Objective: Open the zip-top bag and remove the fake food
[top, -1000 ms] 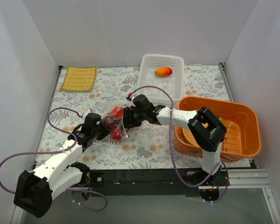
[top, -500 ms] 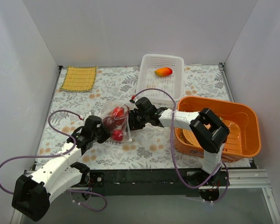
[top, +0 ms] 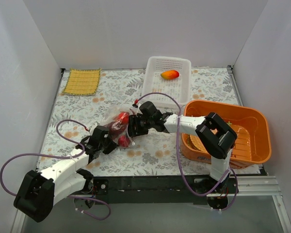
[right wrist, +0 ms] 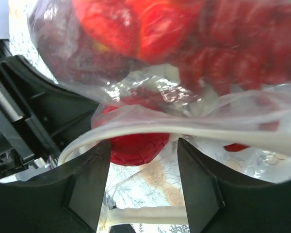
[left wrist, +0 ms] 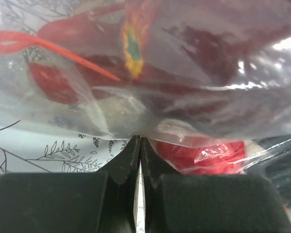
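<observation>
Two grippers at one bag, mid-table on the flowered cloth, just in front of the white basket.

My left gripper: fingers pressed together, tips pinching the bag's lower edge. Film creases fan out from the pinch.

My right gripper: fingers apart, facing the bag from the opposite side. The pale zip strip runs across the gap. A red round fruit sits just behind it, touching neither finger as far as I can tell.

Bag holds red toys: a dark apple-like piece and a lobster feeler.

Mango lies loose in the basket, well apart from the bag. Orange bin at right.
</observation>
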You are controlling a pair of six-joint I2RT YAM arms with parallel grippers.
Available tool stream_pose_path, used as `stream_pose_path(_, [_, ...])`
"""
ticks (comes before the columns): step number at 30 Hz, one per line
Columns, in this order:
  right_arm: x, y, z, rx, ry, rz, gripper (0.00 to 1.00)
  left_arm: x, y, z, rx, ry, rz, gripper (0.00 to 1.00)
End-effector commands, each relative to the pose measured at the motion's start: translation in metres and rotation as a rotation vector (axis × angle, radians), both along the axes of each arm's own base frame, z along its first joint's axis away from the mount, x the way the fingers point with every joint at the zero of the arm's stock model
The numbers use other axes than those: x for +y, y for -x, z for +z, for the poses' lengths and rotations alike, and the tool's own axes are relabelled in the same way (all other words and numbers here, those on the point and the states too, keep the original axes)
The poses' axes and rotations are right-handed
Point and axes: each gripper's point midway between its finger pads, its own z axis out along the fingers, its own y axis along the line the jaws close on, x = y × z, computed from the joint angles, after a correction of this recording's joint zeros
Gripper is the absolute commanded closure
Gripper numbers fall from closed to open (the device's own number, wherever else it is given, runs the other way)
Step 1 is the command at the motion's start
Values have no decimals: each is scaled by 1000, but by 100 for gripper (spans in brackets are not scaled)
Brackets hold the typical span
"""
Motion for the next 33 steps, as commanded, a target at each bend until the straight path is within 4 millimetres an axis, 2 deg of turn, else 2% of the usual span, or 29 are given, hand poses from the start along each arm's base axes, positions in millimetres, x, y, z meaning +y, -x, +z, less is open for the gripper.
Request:
stream_pose_path(1, [22,10,13,-22,-50,67,34,-5,-5,-2,-36,17,-1,100])
stream_pose_path(6, [34,21,13,-56,-42,128,30,-6,-4,-8,-25,12,-13,100])
stream_pose_path(13, [36,37,4,-76,-3,189,25,-10,-7,-4,-41,25,-18,100])
stream_pose_path(21, [41,48,-15,-43,51,241,25,-11,-9,-4,-41,29,-3,100])
stream_pose_path(24, [40,49,-14,-50,54,247,25,-10,-9,-6,-33,29,13,100])
stream_pose_path(27, [33,44,-13,-78,89,228,40,-5,-9,-6,-32,30,58,100])
stream_pose_path(28, [28,42,-13,-81,107,218,54,-1,-10,-6,-37,22,81,100])
stream_pose_path(31, [19,33,-4,-112,119,178,69,7,-6,-10,-25,19,136,100])
stream_pose_path(33, [12,25,4,-131,115,149,71,11,-3,-14,-13,9,157,100])
